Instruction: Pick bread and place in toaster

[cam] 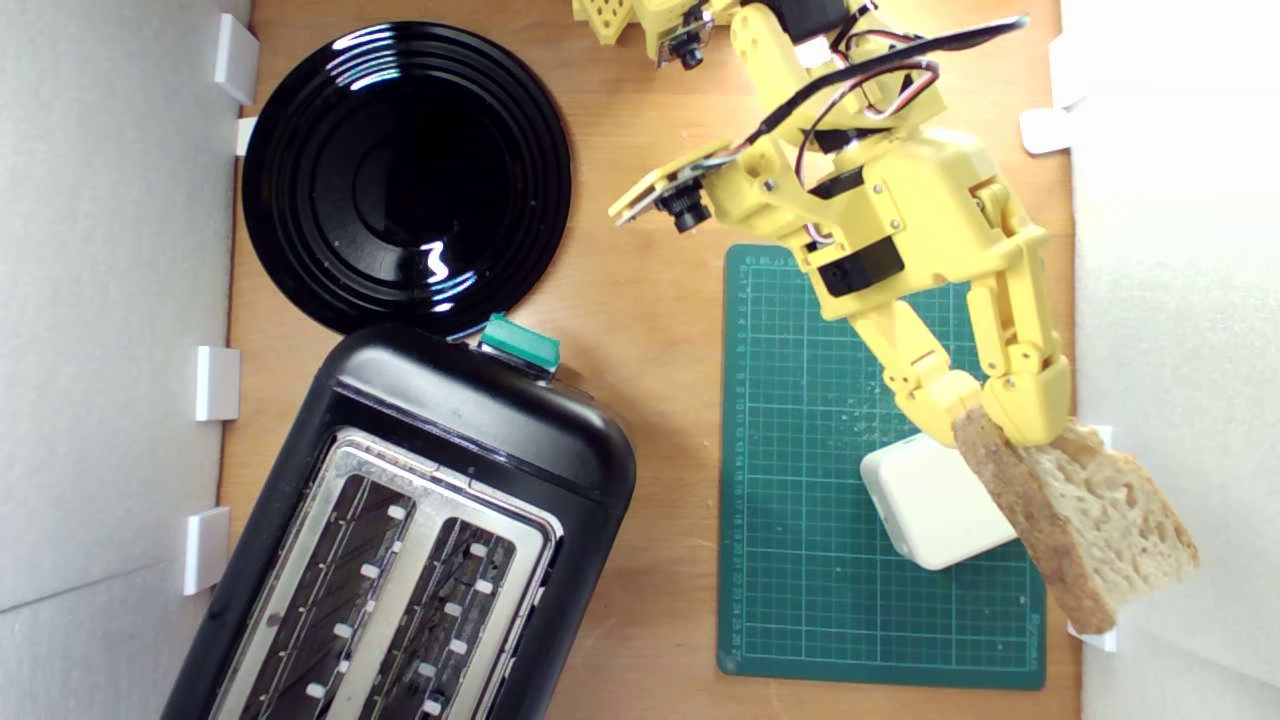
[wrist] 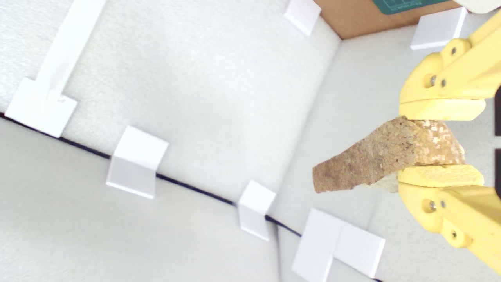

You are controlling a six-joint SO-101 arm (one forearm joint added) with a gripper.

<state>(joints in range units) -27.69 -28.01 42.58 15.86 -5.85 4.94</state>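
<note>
- A wooden tabletop [cam: 650, 330] walled by white foam panels carries a green gridded cutting mat [cam: 800, 520].
- The yellow plastic gripper [cam: 990, 425] is clenched on the pale tan, brown-crusted bread slice [cam: 1085, 520], held over the mat's edge at the exterior view's right (partly above a white rounded box [cam: 925, 505]).
- The black two-slot toaster with silver top [cam: 420, 540] sits well apart, beside a round black plate [cam: 405, 175]; both slots are empty.

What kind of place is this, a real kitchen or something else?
Probably a tabletop robot test rig, not a kitchen: white foam walls fence in a wooden board with a cutting mat, where a yellow gripper holds bread near a toaster.
</note>
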